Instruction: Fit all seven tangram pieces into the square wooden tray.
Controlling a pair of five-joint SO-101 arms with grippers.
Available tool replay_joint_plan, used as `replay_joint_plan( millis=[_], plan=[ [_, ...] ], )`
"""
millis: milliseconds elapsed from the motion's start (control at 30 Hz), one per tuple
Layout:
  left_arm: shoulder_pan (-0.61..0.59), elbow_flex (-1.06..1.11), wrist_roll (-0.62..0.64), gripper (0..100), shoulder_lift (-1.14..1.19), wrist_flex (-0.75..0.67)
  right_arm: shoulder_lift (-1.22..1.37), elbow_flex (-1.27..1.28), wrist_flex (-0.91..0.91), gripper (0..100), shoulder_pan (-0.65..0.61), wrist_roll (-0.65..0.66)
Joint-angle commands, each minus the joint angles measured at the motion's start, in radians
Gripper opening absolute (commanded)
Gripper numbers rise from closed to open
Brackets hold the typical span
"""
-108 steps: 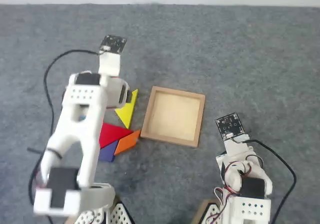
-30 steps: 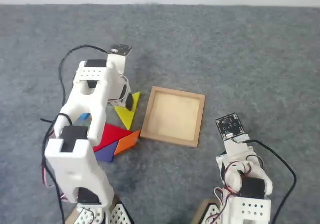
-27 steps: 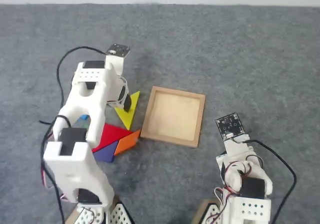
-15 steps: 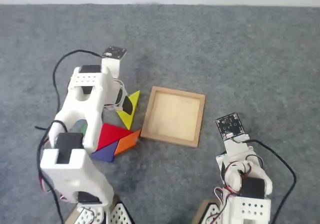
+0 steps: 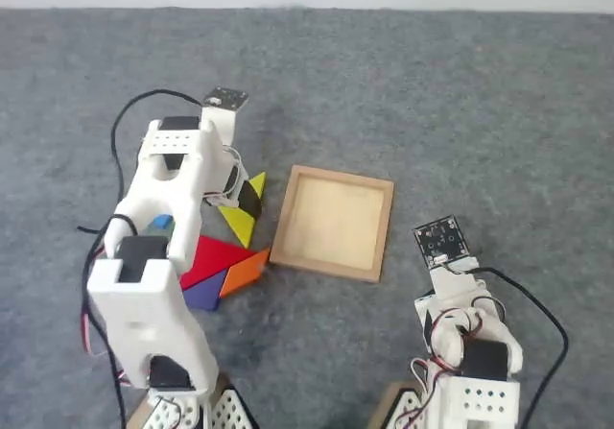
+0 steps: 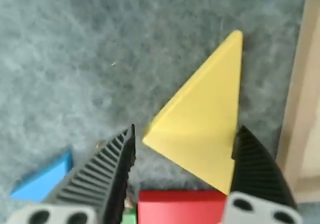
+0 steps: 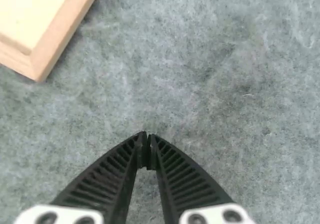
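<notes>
Change: left gripper (image 6: 186, 133) has come down over the yellow triangle (image 6: 210, 103), jaws spread either side.
Right gripper (image 7: 147, 140): clenched, beside the wooden tray (image 5: 326, 261).
Meaning: first pick looks imminent.

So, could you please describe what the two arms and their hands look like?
Both arms are white plastic shells with black motor blocks; the left arm trails a looping black cable, the right arm a black cable plus thin red wires. The left hand and right hand have black, ribbed, pointed fingers on white bases.
</notes>
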Motion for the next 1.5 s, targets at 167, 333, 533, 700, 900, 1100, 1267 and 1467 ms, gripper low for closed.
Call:
replay_joint_plan(
  millis=[167,333,533,700,900,1100,1267,1467],
  plan=[
    [0.064,-0.053,0.017,23,0.068,-0.015,-0.016,0.017,0.001,0.8,-0.004,0.008],
    [0.063,-0.048,0.025,18,0.064,-0.014,-0.016,0.017,0.001,0.8,-0.004,0.008],
    [0.071,-0.035,0.025,13,0.061,-0.014,-0.016,0.017,0.001,0.8,-0.004,0.008],
    [0.087,-0.033,0.021,13,0.06,-0.014,-0.016,0.017,0.001,0.8,-0.004,0.008],
    [0.155,0.088,0.02,13,-0.1,-0.014,-0.016,0.017,0.001,0.8,-0.004,0.008],
    [0.275,0.318,0.026,13,-0.351,-0.072,-0.016,0.017,0.001,0.8,-0.004,0.008],
    [0.273,0.323,0.026,13,-0.338,-0.074,-0.016,0.017,0.001,0.8,-0.004,0.008],
    [0.35,0.331,0.034,13,-0.393,-0.061,-0.016,0.017,0.001,0.8,-0.004,0.008]
  ],
)
